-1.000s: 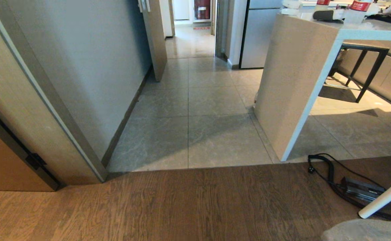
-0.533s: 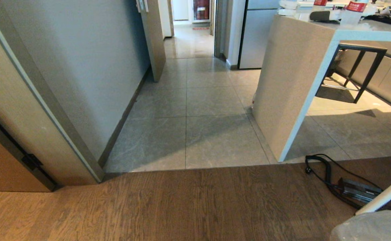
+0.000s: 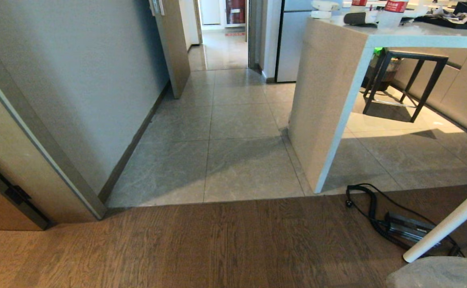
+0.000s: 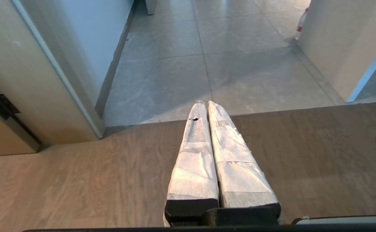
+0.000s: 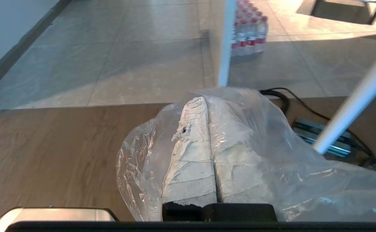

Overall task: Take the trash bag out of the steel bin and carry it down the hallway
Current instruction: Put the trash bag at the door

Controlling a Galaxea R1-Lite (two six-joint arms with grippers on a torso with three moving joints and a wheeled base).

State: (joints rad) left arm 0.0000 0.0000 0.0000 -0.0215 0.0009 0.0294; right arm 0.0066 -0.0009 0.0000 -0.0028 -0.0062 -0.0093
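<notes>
- Right gripper point(image 5: 207, 100) fingers clamped through the trash bag point(image 5: 265, 161), near right, above wood floor
- Left gripper point(image 4: 204, 103) fingers together, empty
- Best steered centrally into the hallway point(image 3: 233, 120), clear of worktop point(image 3: 325, 100) corner and cable point(image 3: 371, 210)

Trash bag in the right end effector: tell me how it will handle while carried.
Likely floppy: the trash bag drapes in thin crinkled film over the shut right end effector. Probably light, since the film billows loosely. Possibly slippery and tear-prone, being glossy and thin, so it could snag the white table leg nearby.
</notes>
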